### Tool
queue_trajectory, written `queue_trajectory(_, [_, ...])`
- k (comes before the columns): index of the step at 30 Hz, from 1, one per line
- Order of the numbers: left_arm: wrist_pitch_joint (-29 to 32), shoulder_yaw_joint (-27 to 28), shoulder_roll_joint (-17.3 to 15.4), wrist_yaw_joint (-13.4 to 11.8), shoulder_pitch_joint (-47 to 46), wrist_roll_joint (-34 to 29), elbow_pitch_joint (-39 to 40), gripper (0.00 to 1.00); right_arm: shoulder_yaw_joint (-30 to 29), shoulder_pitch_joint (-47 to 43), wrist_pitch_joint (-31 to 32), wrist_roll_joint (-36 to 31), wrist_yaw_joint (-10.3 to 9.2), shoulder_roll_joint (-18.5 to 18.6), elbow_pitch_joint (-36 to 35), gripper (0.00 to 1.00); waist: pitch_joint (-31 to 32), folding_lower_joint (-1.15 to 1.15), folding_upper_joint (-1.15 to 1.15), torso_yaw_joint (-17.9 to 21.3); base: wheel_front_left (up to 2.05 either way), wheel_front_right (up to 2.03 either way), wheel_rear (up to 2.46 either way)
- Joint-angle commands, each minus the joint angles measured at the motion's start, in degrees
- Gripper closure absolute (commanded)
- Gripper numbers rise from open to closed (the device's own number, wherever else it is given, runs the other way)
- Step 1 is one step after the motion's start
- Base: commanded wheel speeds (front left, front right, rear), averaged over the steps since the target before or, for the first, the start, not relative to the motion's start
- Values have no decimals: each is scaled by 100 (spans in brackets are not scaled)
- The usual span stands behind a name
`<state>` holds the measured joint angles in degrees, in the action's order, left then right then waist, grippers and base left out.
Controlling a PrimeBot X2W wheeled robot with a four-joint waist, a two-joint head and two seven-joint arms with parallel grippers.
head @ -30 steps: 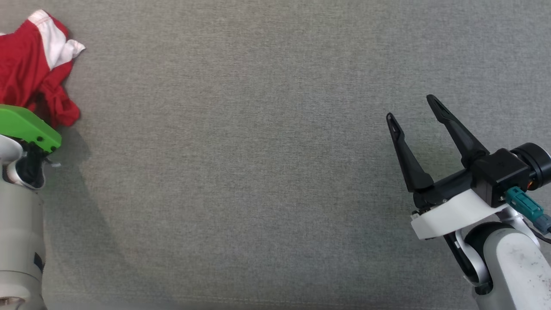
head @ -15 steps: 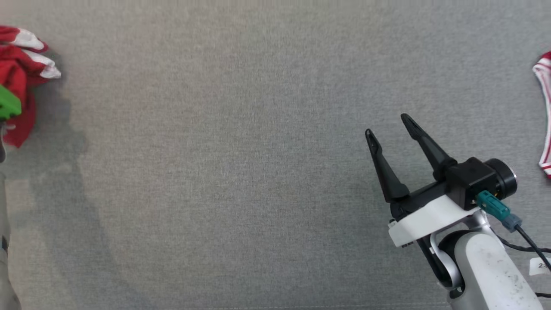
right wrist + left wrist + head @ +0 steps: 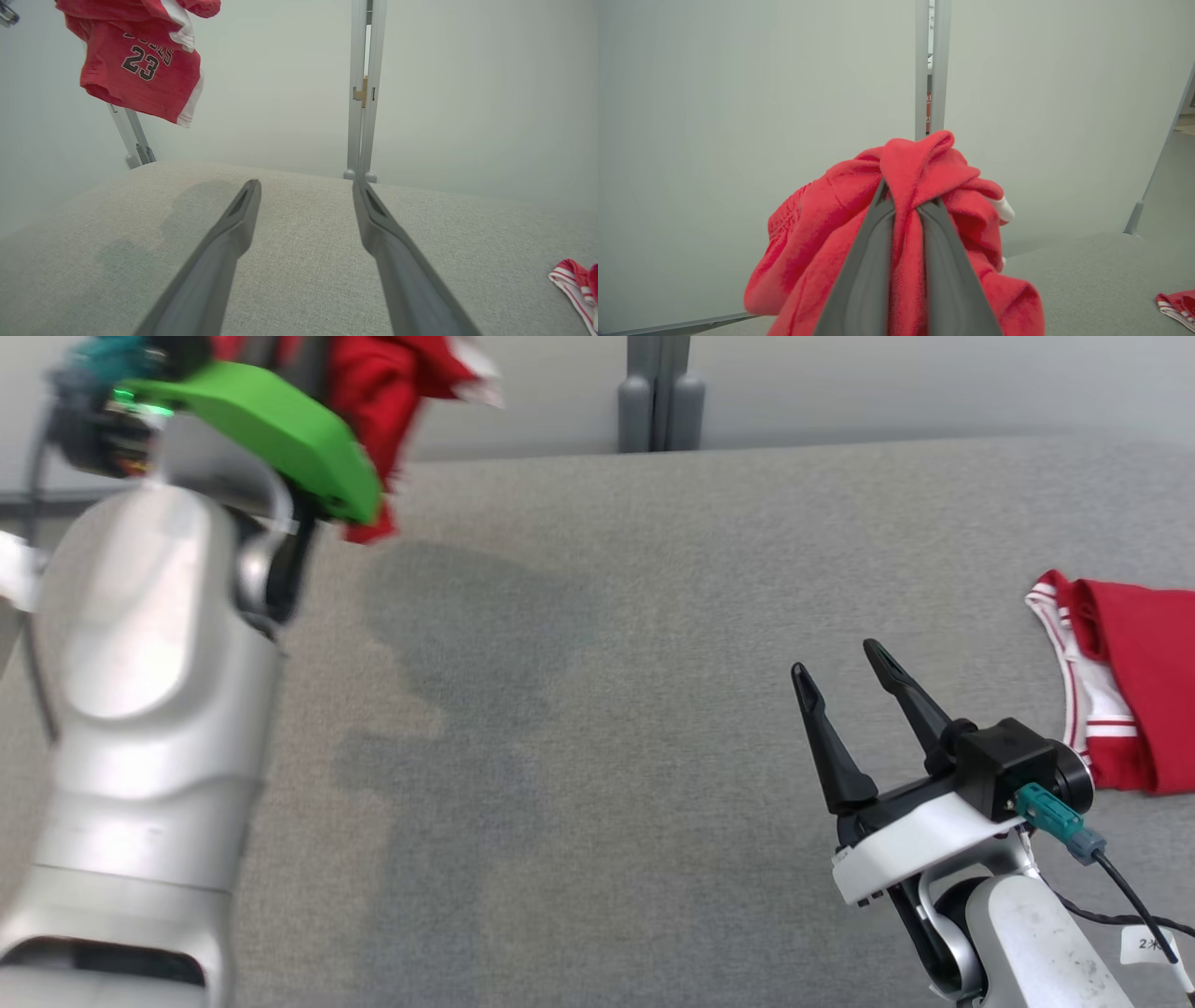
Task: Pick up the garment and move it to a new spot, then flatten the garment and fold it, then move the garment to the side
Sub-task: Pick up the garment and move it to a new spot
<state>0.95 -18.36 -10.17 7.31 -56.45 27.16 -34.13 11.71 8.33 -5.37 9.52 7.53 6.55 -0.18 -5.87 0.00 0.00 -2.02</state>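
The garment is red with white trim and a black 23 on it. It hangs in the air above the far left of the table, bunched in the left wrist view as a red wad. My left gripper is shut on a fold of it, its wrist under a green cover. In the right wrist view the garment dangles at the top left. My right gripper hovers low over the table's right side, open and holding nothing.
A second red and white garment lies folded at the table's right edge, close to my right gripper. The grey fabric table ends at pale partition panels with a grey post behind it.
My left gripper has shut on the garment and lifted it off the table. The head camera has tilted up and shifted, bringing the partition and the second garment into view.
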Motion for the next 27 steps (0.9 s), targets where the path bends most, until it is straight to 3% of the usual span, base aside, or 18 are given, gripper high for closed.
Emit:
queue_trajectory(1, [39, -115, 128, 15, 179, 112, 166, 100, 0, -60, 10, -27, -10, 5, -16, 0, 360, 0, 0, 366, 0, 0, 0])
queue_trajectory(4, [157, -456, 411, 17, 389, 353, 534, 100, -18, -14, 19, -47, -9, -18, -69, 0, 326, 0, 0, 606, 0, 0, 0])
queue_trajectory(11, [433, -1399, 637, 15, 748, 544, 692, 100, 68, 117, 7, -25, -9, -68, -83, 0, 25, 0, 0, 1243, 0, 0, 0])
queue_trajectory(17, [531, -1894, 637, 8, 1216, 574, 68, 100, 97, 228, -94, -2, -9, -119, -26, 0, -284, 0, 0, 1733, 0, 0, 0])
queue_trajectory(22, [439, -1955, 507, -140, 1605, 539, -797, 98, 77, 275, -197, 4, -9, -135, 60, 0, -433, 0, 0, 1925, 0, 0, 0])
queue_trajectory(23, [431, -1973, 506, -159, 1646, 537, -932, 61, 64, 277, -213, 0, -9, -137, 71, 0, -444, 0, 0, 1927, 0, 0, 0])
queue_trajectory(24, [387, -2011, 516, -169, 1643, 493, -1047, 0, 39, 274, -231, -8, -10, -137, 75, 0, -460, 0, 0, 1914, 0, 0, 0])
queue_trajectory(27, [257, -1991, 551, -151, 1671, 574, -1274, 0, -21, 239, -244, -43, -9, -128, 118, 0, -427, 0, 0, 1809, 0, 0, 0])
